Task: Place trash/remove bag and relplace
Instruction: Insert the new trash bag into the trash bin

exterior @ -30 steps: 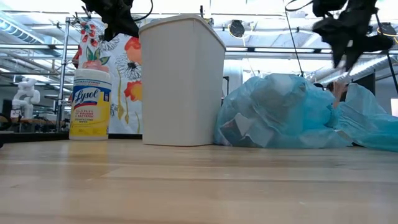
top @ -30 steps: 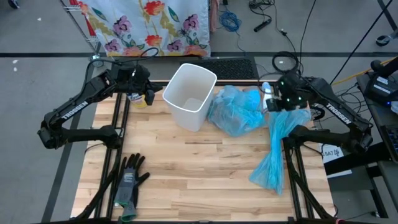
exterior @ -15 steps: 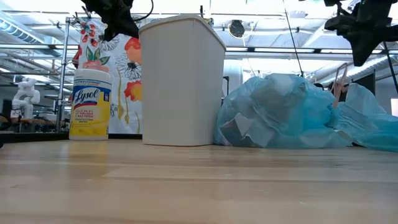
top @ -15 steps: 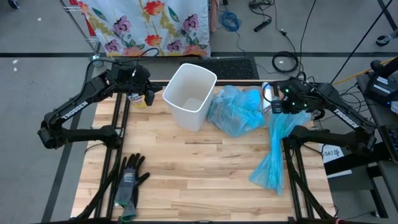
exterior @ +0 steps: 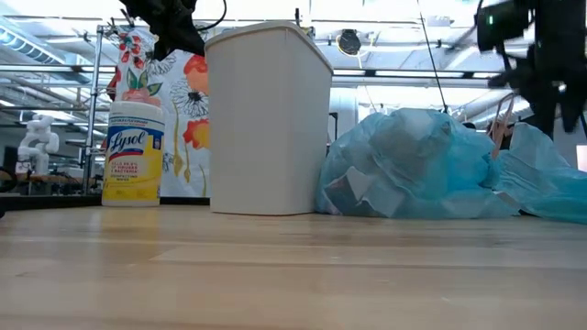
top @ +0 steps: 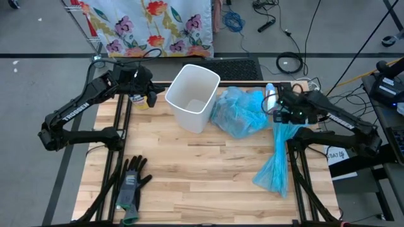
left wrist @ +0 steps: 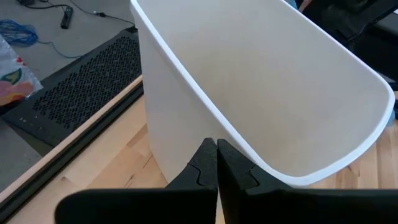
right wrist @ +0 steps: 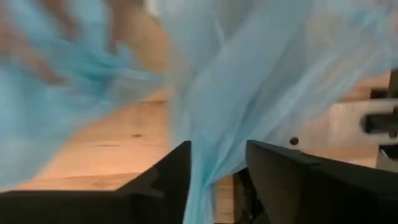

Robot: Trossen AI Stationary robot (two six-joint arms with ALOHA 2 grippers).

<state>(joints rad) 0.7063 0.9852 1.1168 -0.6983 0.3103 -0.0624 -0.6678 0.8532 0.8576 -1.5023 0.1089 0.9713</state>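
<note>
A long, empty blue bag (top: 275, 154) is stretched on the table (top: 208, 183) from 12 toward 6 o'clock, its upper end below the open right gripper (top: 282, 115). At its 9 o'clock a stuffed blue bag (top: 238, 112) of trash lies beside the empty white bin (top: 192, 98). The left gripper (left wrist: 216, 163), fingers pressed together, is held at the bin's 9 o'clock side.

The white bin (top: 192, 98) stands upright and unlined on the table (top: 189, 170), its open mouth up, with nothing I can see inside. Just beside it lies the full blue bag (top: 238, 111), lumpy and crumpled, with pale scraps of trash (exterior: 362, 194) showing through the thin plastic. My right jaws (top: 278, 112) are open above one end of the empty blue bag (top: 276, 154), which trails long and limp along the table's right edge.
</note>
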